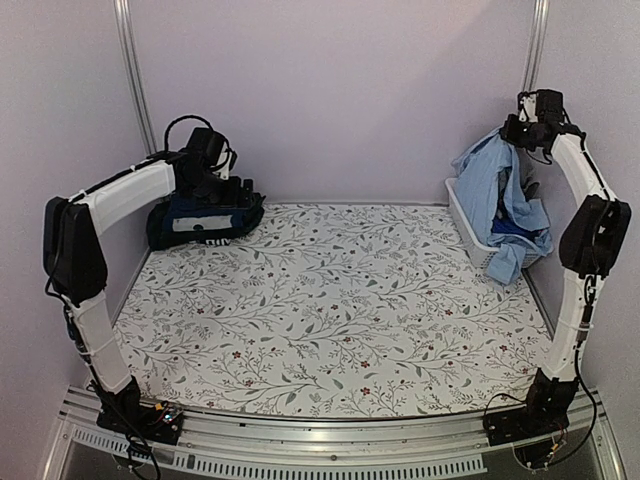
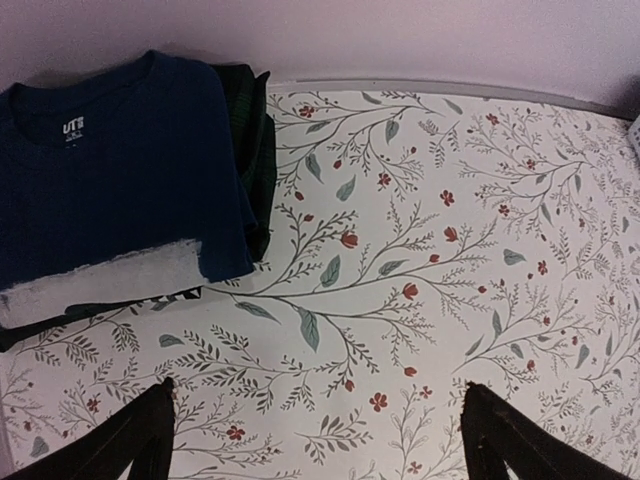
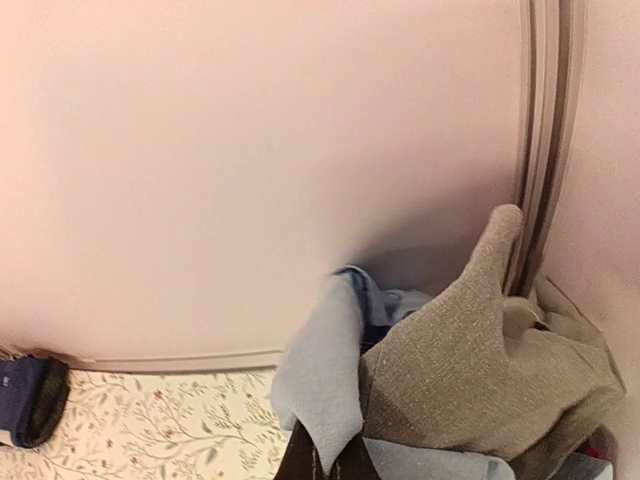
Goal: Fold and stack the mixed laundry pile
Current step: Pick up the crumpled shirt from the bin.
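Note:
A folded navy blue T-shirt (image 2: 110, 170) lies on a dark green plaid piece (image 2: 252, 140) at the back left corner; the stack also shows in the top view (image 1: 205, 218). My left gripper (image 2: 318, 420) is open and empty, hovering just right of that stack. My right gripper (image 3: 335, 462) is shut on a light blue shirt (image 3: 320, 375), held high over the white basket (image 1: 468, 232) at the back right, where the shirt (image 1: 490, 175) hangs down. A grey collared shirt (image 3: 480, 370) bunches beside the held cloth.
The white sheet with leafy floral vines (image 1: 330, 310) covers the table. Walls close in at the back and on both sides. More blue cloth (image 1: 515, 245) spills over the basket's near end.

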Action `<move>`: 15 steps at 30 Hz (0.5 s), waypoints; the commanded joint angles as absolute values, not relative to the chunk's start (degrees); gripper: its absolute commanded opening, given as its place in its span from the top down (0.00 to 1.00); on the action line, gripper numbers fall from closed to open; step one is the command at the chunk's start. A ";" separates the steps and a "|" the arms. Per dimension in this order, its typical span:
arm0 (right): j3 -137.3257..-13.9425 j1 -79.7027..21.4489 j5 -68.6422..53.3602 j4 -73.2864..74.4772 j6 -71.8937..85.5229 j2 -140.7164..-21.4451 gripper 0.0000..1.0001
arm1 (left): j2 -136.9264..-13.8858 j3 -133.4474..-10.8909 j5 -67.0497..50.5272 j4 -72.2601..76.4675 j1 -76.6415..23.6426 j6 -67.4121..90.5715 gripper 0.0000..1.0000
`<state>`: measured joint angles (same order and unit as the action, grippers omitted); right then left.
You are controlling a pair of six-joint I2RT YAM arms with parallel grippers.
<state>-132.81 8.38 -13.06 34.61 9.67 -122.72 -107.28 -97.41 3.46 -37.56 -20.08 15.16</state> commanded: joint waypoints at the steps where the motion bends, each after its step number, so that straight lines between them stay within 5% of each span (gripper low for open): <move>1: -139.19 8.88 -19.76 20.46 17.58 -118.67 1.00 | -107.87 -98.41 2.56 -36.94 -19.83 15.22 0.00; 15: -142.31 11.25 -17.16 19.34 20.72 -119.93 1.00 | -105.32 -95.49 2.59 -35.55 -18.87 15.05 0.00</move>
<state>-138.30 10.11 -21.34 25.54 22.79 -122.23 -107.28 -96.97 3.16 -36.69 -19.59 15.14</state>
